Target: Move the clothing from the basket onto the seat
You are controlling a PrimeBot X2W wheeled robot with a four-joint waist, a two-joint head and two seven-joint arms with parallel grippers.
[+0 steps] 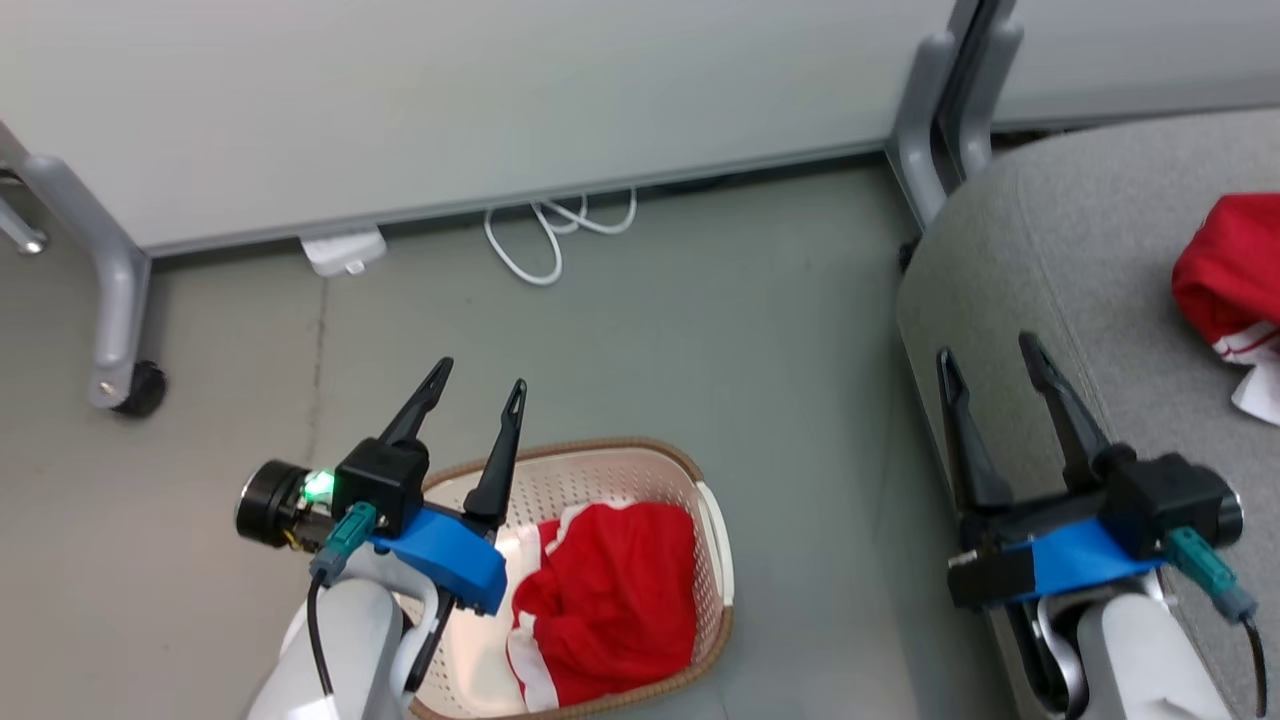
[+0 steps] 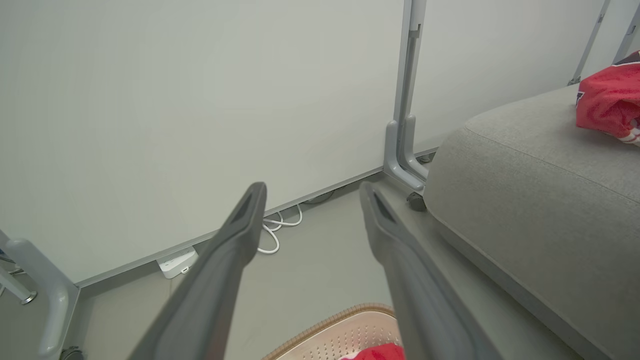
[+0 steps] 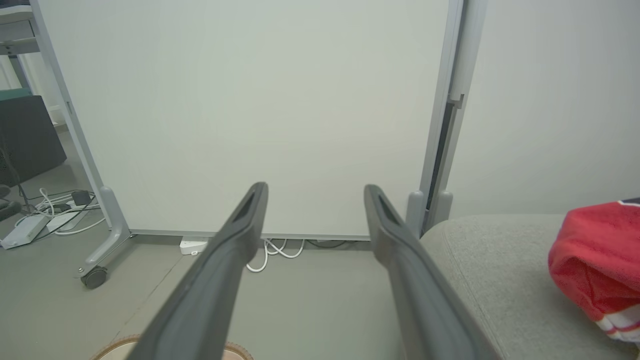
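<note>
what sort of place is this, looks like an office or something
Most likely an office or lab space, not a home: pale partition panels on grey legs with a castor, a power strip and looped white cable on the grey floor, and a large grey upholstered seat.

- The grey floor (image 1: pixel 700 330) bears the basket (image 1: pixel 712 560), below the left gripper (image 1: pixel 480 372). A white cable (image 1: pixel 545 235) and a power strip (image 1: pixel 343 250) lie beyond its fingertips.
- In the basket, a red-and-white garment (image 1: pixel 610 590) lies just right of that gripper.
- The seat (image 1: pixel 1080 230) stands at the right gripper (image 1: pixel 985 345). A second red garment (image 1: pixel 1230 270) lies on it, further right and apart.
</note>
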